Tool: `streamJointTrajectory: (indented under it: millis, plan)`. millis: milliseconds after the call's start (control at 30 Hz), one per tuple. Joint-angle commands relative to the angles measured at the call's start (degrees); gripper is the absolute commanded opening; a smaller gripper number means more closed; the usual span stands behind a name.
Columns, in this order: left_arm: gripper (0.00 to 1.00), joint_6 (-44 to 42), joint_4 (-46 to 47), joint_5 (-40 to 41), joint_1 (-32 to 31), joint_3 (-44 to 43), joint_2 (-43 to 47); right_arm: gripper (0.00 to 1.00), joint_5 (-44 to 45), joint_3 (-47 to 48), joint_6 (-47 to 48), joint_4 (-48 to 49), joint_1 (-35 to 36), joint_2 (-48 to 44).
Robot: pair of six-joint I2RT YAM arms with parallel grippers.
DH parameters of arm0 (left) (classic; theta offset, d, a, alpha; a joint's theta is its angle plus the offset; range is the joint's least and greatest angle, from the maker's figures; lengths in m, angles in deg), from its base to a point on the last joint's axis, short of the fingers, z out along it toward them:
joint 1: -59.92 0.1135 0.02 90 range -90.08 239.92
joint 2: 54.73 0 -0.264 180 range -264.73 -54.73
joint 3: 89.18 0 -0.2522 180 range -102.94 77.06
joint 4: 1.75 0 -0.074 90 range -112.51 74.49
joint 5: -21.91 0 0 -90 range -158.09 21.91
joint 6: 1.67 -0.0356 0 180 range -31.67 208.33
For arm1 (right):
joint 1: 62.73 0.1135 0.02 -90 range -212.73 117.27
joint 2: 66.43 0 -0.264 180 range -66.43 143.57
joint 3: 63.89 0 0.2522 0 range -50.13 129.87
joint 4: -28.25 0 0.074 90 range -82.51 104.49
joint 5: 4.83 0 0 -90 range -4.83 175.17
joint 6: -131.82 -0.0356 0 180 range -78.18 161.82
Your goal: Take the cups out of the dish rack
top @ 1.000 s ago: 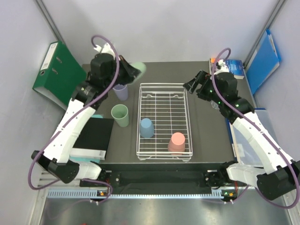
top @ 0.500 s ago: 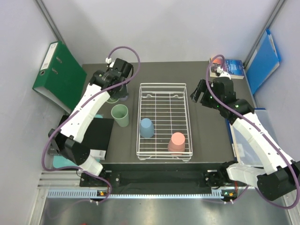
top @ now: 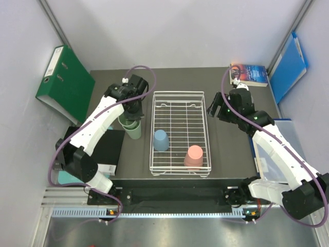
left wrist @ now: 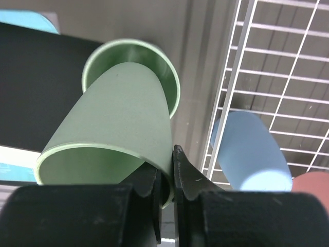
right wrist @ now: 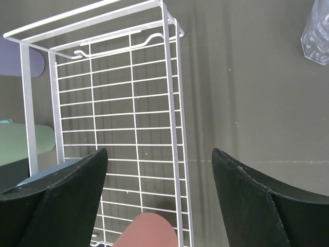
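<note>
Inside dish rack [top: 179, 93] — two cups [top: 161, 140]

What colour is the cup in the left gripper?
Mint green cup; best seen in the left wrist view.

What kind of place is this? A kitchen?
Probably a robot test bench, not a kitchen: a dark table walled by plain panels, a green binder leaning beside it, and the dish rack set between the left arm and right arm.
</note>
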Motion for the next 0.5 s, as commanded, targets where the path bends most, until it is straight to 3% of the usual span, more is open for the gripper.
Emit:
streamJointTrajectory:
  millis: [0, 67, 100, 233, 467]
  plan:
    - [0.03, 0.1, 3.1, -2.1, -0.1, 2.0, 1.4, 0.81, 0.0, 0.0, -0.1, 2.2, 0.9, -0.1]
    - [0.20, 0.0, 3.0, -1.8, 0.0, 1.4, 0.5, 0.81, 0.1, 0.0, -0.1, 2.1, 1.0, -0.1]
    - [0.34, 0.0, 3.1, -1.3, -0.1, 1.0, 0.4, 0.81, 0.1, 0.0, -0.1, 2.1, 0.9, -0.1]
    - [0.62, 0.2, 3.7, 1.7, -0.1, -2.9, 1.1, 0.81, 0.4, 0.0, 0.2, 2.1, 1.1, -0.3]
    - [0.76, 1.7, 11.9, 6.5, 0.0, -5.2, 7.0, 0.81, -0.4, 1.0, 3.3, 3.4, 2.4, -1.4]
